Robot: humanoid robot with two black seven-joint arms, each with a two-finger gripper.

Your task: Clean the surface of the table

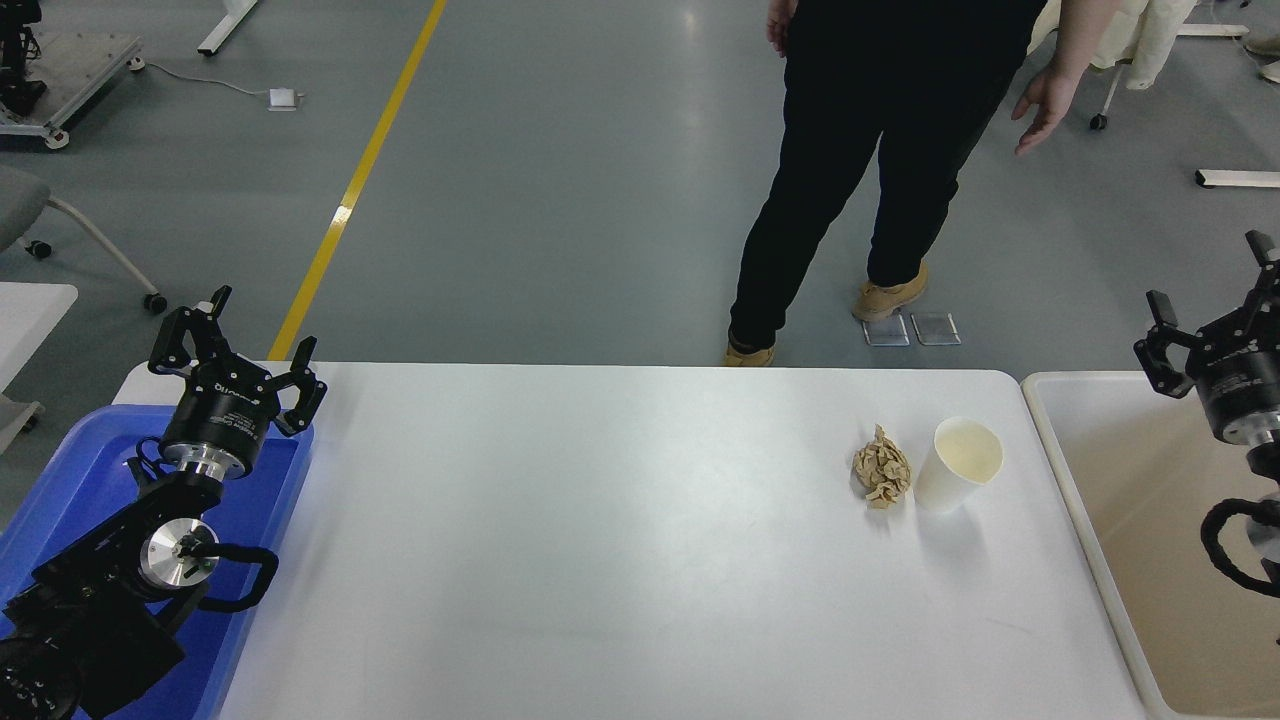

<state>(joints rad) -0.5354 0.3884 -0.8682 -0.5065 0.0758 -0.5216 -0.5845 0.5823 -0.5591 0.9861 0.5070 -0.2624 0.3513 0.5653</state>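
The white table surface (600, 560) fills the middle of the head view. On its right part a crumpled brown paper ball (881, 467) lies touching a white paper cup (958, 464) that stands upright. My left gripper (235, 340) is open and empty, parked at the lower left over the blue tray (260, 520). My right gripper (1210, 300) is open and empty at the right edge, raised over the beige bin (1120, 540), to the right of the cup.
A person in black trousers and tan boots (860, 180) stands at the table's far side, one hand (1040, 105) hanging at the upper right. Two small clear squares (912, 329) lie on the floor behind the table.
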